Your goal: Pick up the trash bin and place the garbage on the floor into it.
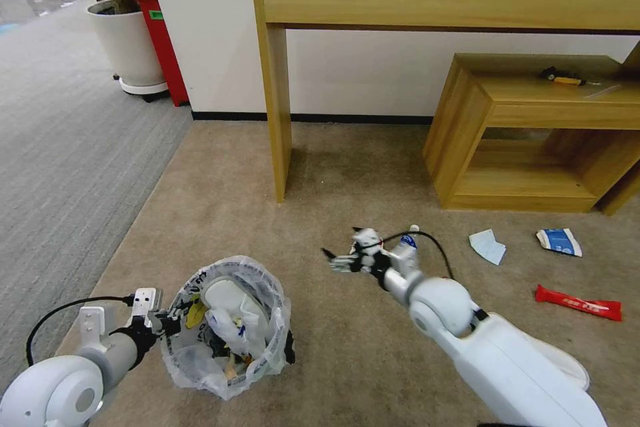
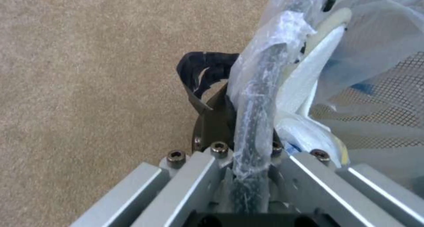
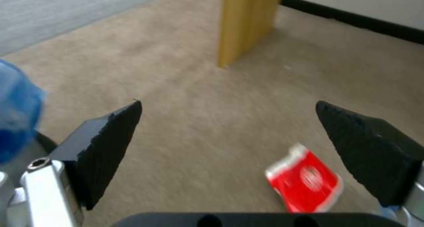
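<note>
The left gripper (image 1: 163, 321) is clamped on the rim of the small round black trash bin (image 1: 227, 327), lined with a crinkled translucent plastic bag, which sits on the beige short-pile carpet (image 1: 333, 167). To the bin's right, the right gripper (image 3: 227, 147) hangs spread wide and empty, with a red-and-white wrapper (image 3: 304, 182) lying on the carpet below and ahead of its black pads (image 3: 106, 144).

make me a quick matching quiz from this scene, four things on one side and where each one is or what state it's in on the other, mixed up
Things:
1. trash bin
2. right gripper
3. long red wrapper
4. blue and white packet

Place or state:
A. lying on the beige carpet below the blue and white packet
B. open, above the carpet
C. rim clamped by the left gripper
D. on the floor in front of the low wooden shelf

Pairs: 1-C, 2-B, 3-A, 4-D
</note>
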